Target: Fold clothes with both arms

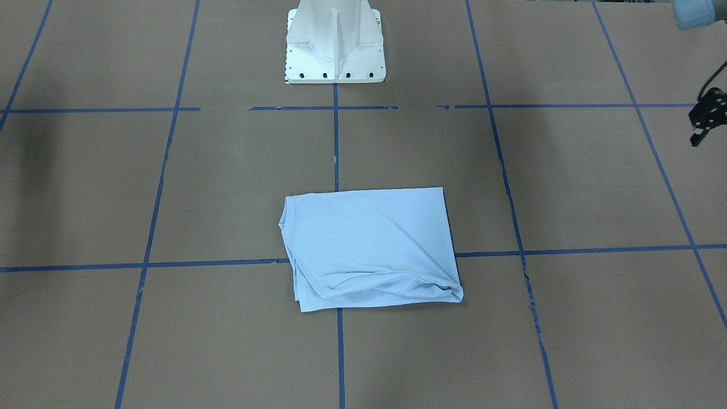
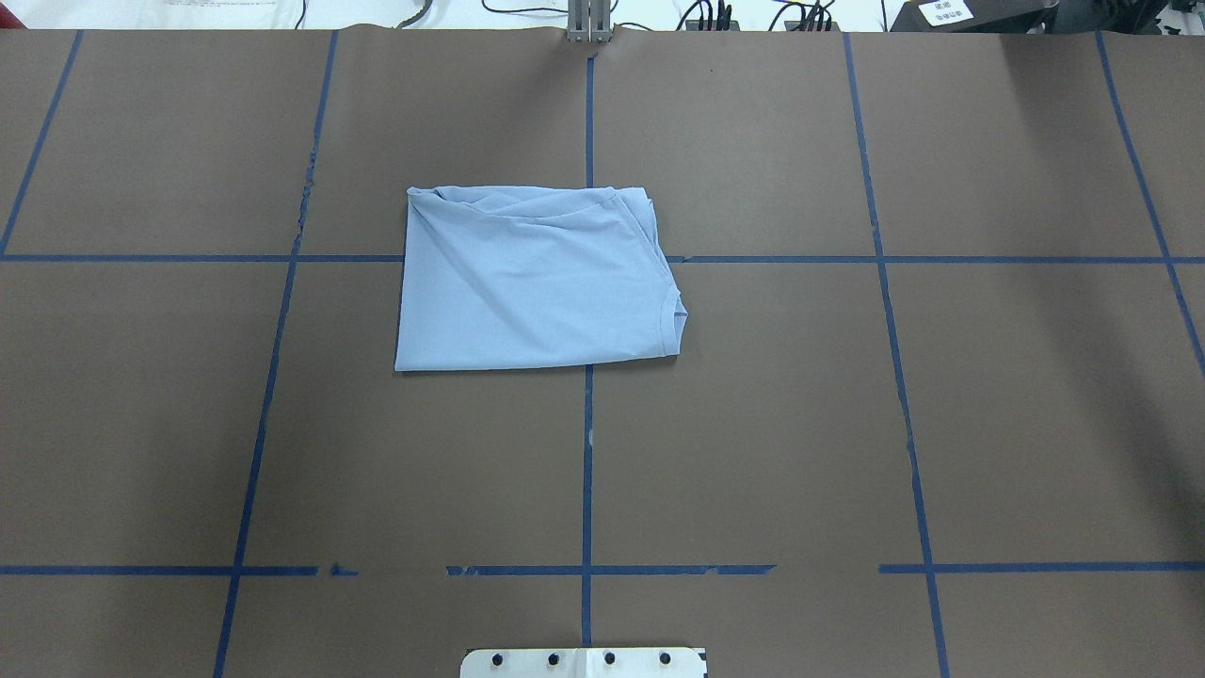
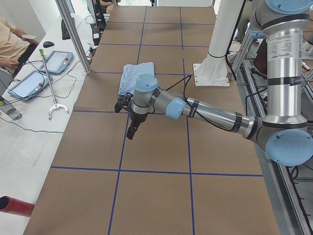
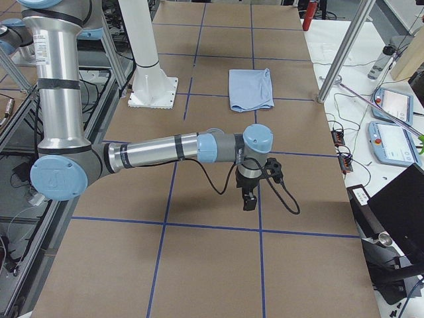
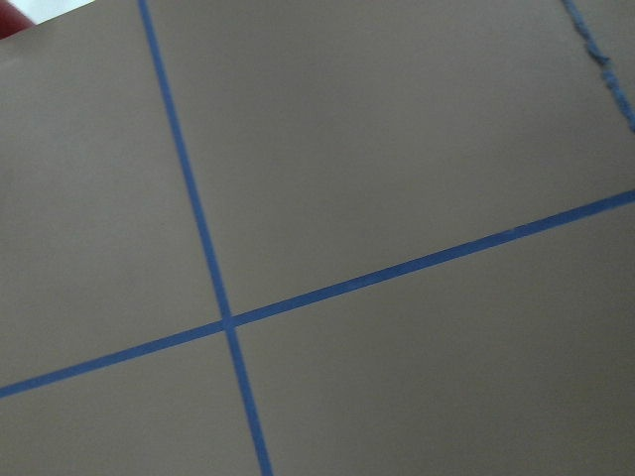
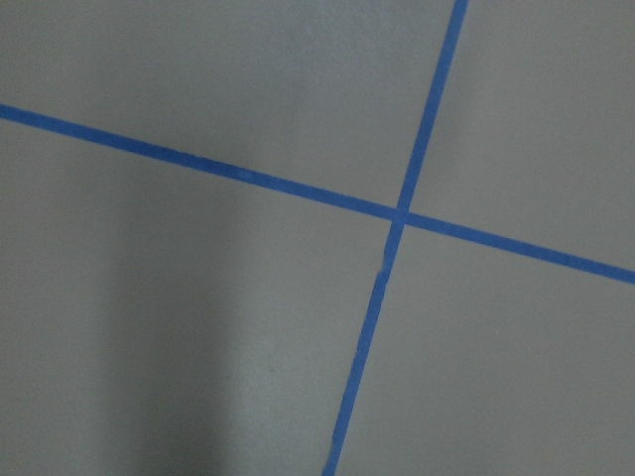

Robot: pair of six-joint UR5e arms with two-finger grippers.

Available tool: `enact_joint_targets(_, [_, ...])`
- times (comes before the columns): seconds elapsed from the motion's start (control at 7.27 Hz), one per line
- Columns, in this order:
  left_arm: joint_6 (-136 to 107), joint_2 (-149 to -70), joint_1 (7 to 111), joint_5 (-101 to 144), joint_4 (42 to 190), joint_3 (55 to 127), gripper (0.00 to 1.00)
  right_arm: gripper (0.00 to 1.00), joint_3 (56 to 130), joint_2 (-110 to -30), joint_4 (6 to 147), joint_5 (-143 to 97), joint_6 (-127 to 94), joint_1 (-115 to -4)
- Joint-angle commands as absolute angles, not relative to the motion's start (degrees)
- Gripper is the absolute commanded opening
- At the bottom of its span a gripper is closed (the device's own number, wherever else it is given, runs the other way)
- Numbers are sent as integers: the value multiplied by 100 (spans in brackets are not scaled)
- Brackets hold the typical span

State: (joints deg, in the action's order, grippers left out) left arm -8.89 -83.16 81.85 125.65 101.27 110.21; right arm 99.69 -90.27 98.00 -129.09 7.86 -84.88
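Observation:
The clothes are one light blue T-shirt, folded into a rough rectangle at the table's middle, its ribbed collar on the overhead view's right side. It also shows flat in the front view as the T-shirt. No gripper touches it. My left gripper hangs over bare table far off to the robot's left of the shirt; only part of this left gripper shows at the front view's right edge, and I cannot tell whether it is open or shut. My right gripper hangs over bare table on the other side; its state I cannot tell. Both wrist views hold tabletop and blue tape, with a bit of the red cylinder and white bench in the left one's top left corner.
The white pedestal base stands behind the shirt. Blue tape lines grid the brown table. Beside the table runs a white bench with tablets, a red cylinder and metal posts; a seated person is there.

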Motion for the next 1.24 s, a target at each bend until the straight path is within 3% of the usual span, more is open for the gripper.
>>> enact_joint_targets(0.0, [-243,-7808,8701,13294,10125,10619,100,100,10028,-9403,9791,-12946,817,-8892])
enact_joint_targets(1.1, [26,-7586,8736,13597,10064,10555,100,100,10090,-9457,9809,-13034,791,-8921])
